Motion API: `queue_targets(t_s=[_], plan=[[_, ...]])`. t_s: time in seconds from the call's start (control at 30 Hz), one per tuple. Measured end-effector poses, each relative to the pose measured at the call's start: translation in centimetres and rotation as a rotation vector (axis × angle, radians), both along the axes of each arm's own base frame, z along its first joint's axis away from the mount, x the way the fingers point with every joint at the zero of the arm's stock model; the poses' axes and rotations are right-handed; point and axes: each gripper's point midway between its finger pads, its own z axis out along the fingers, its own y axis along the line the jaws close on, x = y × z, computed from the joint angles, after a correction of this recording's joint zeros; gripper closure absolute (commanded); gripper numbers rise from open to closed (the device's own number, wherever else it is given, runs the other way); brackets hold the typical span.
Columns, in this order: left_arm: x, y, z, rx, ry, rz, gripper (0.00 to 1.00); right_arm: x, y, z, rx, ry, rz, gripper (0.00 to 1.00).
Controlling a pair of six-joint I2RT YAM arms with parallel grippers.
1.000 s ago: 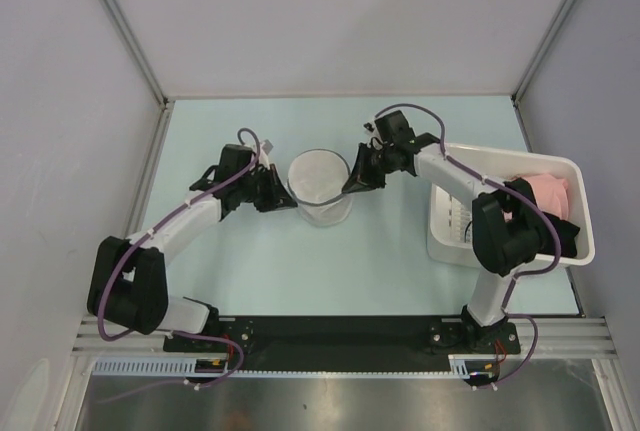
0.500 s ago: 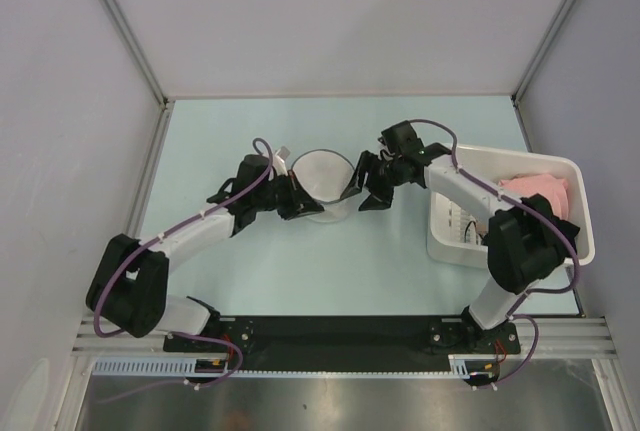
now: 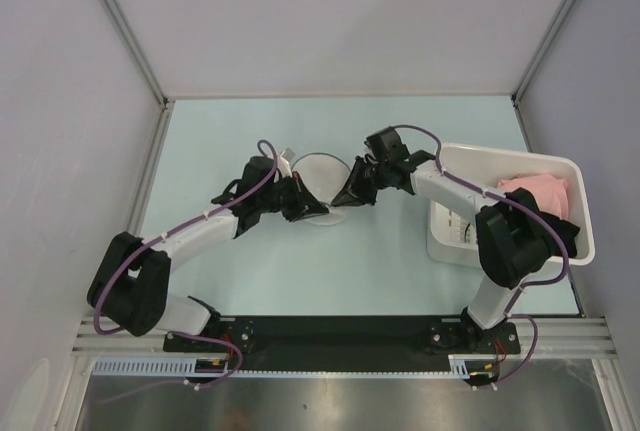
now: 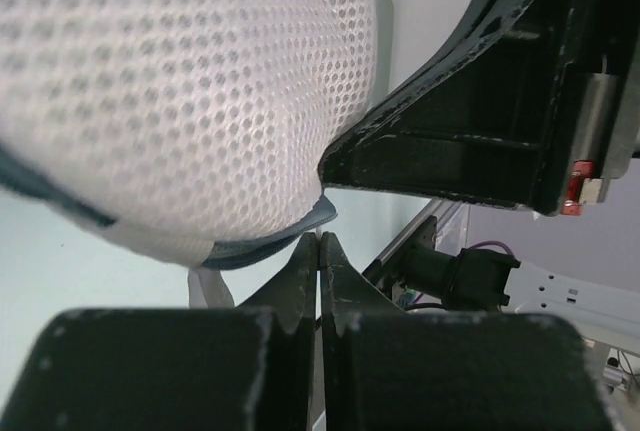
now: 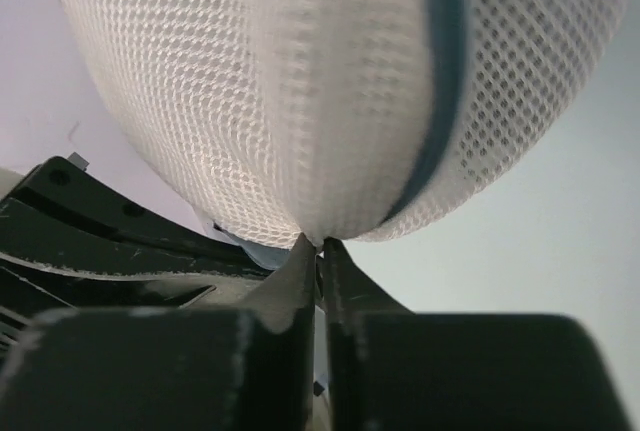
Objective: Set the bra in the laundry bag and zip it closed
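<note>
The laundry bag (image 3: 320,179), round white mesh with a dark zipper rim, hangs between my two grippers at mid-table. My left gripper (image 3: 305,209) is shut, its tips pinching the bag's edge right at the dark rim (image 4: 270,241). The mesh (image 4: 200,81) fills the left wrist view above that gripper (image 4: 320,238). My right gripper (image 3: 347,194) is shut at the middle of the bag's front, beside the left gripper's tips. In the right wrist view the bag (image 5: 300,81) bulges above this gripper (image 5: 321,244), and the zipper rim (image 5: 440,101) runs down it. The olive-green bra shows in no view.
A white rectangular plastic bin (image 3: 520,156) stands at the right, under the right arm. It holds a pink garment (image 3: 540,191) and a black garment (image 3: 565,236). Grey walls close in the table on three sides.
The left gripper has moved right, in over the front of the bag. The right gripper let go, drew back, then closed again at the middle of the bag's front. The bag looks about the same size and shape.
</note>
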Motion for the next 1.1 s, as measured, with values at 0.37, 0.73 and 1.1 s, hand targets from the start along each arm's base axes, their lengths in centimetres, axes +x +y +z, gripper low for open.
queue_targets(t_s=[0.37, 0.73, 1.1], plan=[[2.3, 6.1, -2.0, 0.123, 0.013, 0.111, 1.00, 1.2, -1.8, -0.2, -0.012, -0.070, 0.045, 1.00], [4.8, 10.0, -1.4, 0.280, -0.040, 0.141, 0.69, 2.1, -3.2, -0.7, -0.063, -0.131, 0.097, 0.55], [-1.5, 4.2, 7.1, 0.274, -0.403, -0.026, 0.24, -2.0, -3.4, 6.9, -0.168, -0.485, 0.230, 0.00]])
